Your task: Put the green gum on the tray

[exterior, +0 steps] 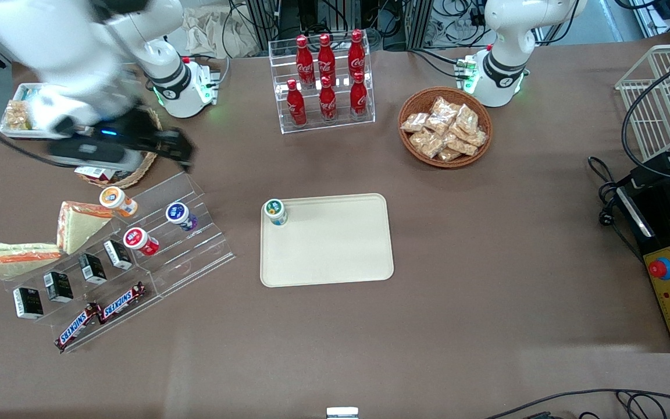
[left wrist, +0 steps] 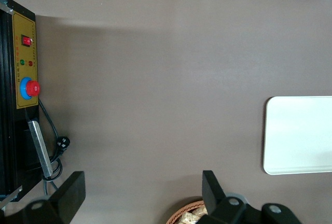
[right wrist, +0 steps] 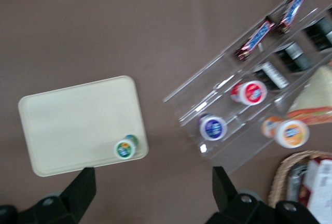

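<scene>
The small teal-bodied, white-lidded green gum bottle (exterior: 275, 212) stood upright in the upper-left corner of the large flat beige rectangular tray (exterior: 335, 244), just inside its low rim, at mid-frame on the brown bench (exterior: 486, 326). The placement appeared complete. The remaining risk, as judged, was a topple: the bottle sat so close to the rim that any nudge to the tray could tip it onto the bench. The right arm's gripper (exterior: 181, 152) hung at upper left of the front view, above the clear acrylic stepped rack (exterior: 154, 256) and a wicker basket (exterior: 137, 169), well apart from the bottle. In the right wrist view its black fingers (right wrist: 78, 190) were spread wide and held nothing.
</scene>
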`<move>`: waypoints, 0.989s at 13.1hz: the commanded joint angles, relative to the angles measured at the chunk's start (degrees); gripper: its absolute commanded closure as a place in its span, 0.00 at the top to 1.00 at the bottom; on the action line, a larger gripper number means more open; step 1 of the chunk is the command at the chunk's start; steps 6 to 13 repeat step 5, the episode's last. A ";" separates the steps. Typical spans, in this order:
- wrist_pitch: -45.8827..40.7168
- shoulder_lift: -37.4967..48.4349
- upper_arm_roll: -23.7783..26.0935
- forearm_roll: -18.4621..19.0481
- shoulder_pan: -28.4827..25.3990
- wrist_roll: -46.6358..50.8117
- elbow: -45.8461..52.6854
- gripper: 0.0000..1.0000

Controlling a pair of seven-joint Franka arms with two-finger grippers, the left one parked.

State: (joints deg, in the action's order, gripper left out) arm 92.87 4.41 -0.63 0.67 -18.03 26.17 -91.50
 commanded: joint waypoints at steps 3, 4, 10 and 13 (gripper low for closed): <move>-0.85 -0.53 -0.50 -2.60 15.38 -19.82 -0.08 1.00; -0.76 -1.06 -2.60 -2.69 15.48 -20.62 0.01 1.00; -0.84 -1.33 -3.67 -2.60 15.39 -20.72 0.01 1.00; -0.84 -1.33 -3.67 -2.60 15.39 -20.72 0.01 1.00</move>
